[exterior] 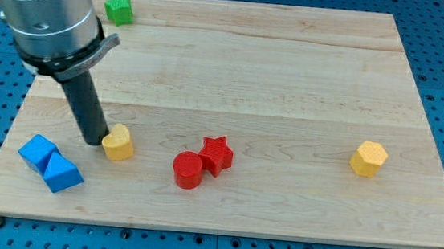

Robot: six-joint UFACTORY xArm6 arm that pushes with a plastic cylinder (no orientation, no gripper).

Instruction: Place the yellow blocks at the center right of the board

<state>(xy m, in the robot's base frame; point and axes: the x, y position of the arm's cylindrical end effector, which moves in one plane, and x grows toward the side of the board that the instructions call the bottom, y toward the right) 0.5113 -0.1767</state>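
A yellow heart-shaped block (119,143) lies at the board's lower left. My tip (93,141) touches or nearly touches its left side. A yellow hexagonal block (369,158) sits alone at the view's right, a little below mid height. The dark rod rises from the tip up to the grey arm body at the view's top left.
A red cylinder (187,170) and a red star (216,154) touch each other below the middle. Two blue blocks (50,163) lie together at the lower left corner. A green block (119,9) sits at the top left. The wooden board (290,82) rests on a blue pegboard.
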